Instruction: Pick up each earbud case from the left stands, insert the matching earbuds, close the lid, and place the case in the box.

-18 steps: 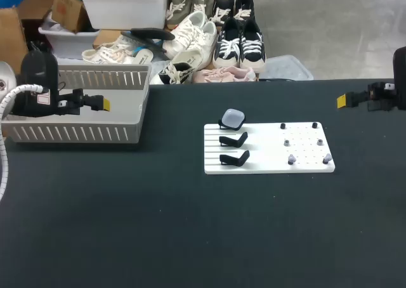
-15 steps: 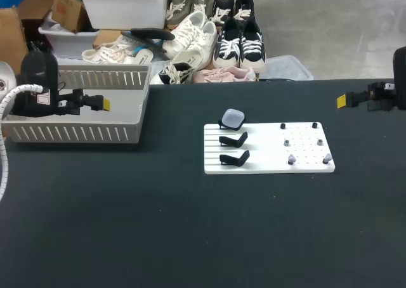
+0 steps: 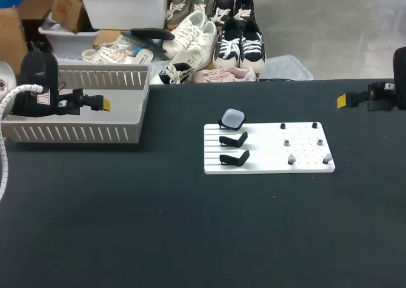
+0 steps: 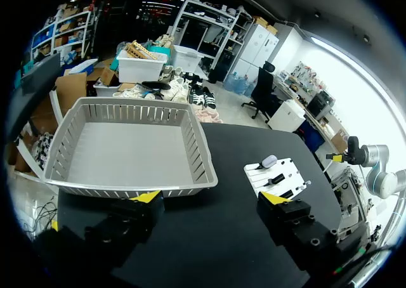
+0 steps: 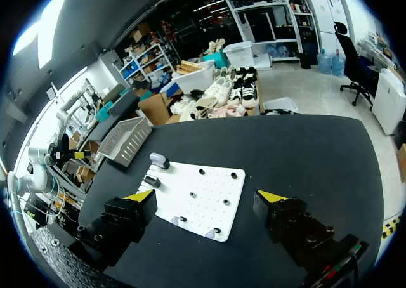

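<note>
A pale lavender earbud case [image 3: 232, 117] sits shut on the rearmost of three black stands at the left of the white board [image 3: 269, 150]. The two nearer stands [image 3: 233, 139] are bare. Small earbuds [image 3: 291, 160] stand on pegs on the board's right half. My left gripper [image 3: 104, 103] hangs open over the grey basket [image 3: 76, 133], far left of the board. In its wrist view the left gripper [image 4: 210, 199] holds nothing, and the case [image 4: 269, 162] lies far ahead. My right gripper [image 3: 341, 100] is open to the right of the board. Seen from its wrist, the right gripper [image 5: 206, 195] is empty above the board [image 5: 219, 181], with the case [image 5: 158, 160] beyond.
The grey slatted basket [image 4: 202, 155] is empty and stands at the table's back left edge. Black tabletop [image 3: 190, 224] spreads around the board on all sides.
</note>
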`<state>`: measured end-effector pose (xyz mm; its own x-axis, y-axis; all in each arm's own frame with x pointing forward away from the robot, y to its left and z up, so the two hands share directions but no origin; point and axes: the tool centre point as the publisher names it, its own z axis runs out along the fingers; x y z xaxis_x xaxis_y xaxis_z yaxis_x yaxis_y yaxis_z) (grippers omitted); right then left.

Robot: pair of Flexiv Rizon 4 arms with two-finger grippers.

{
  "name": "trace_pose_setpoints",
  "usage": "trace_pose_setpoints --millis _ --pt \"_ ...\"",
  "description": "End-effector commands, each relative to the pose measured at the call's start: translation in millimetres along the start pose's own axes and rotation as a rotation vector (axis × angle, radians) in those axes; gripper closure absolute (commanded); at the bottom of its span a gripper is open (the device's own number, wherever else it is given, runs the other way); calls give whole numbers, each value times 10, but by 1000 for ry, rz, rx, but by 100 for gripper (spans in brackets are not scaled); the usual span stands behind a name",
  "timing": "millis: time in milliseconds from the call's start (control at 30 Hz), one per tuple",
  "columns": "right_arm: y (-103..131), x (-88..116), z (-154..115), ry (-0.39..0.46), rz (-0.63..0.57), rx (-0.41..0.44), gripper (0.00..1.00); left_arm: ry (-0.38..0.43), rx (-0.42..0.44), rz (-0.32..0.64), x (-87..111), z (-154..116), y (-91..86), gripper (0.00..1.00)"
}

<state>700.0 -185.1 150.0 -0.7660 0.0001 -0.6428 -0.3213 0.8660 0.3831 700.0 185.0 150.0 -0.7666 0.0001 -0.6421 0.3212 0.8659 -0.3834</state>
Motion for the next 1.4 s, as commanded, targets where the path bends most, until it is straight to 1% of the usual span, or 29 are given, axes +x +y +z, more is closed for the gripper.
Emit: trace_pose_setpoints --millis 33,933,1133,1400 --pt "0 0 0 0 0 0 0 0 0 0 0 0 0 0" --pt "0 0 0 0 0 0 0 0 0 0 0 0 0 0" --pt "0 0 0 0 0 0 0 0 51 92 -118 15 -48 0" --pt "0 0 0 0 0 0 0 -13 156 292 -403 104 -191 0"
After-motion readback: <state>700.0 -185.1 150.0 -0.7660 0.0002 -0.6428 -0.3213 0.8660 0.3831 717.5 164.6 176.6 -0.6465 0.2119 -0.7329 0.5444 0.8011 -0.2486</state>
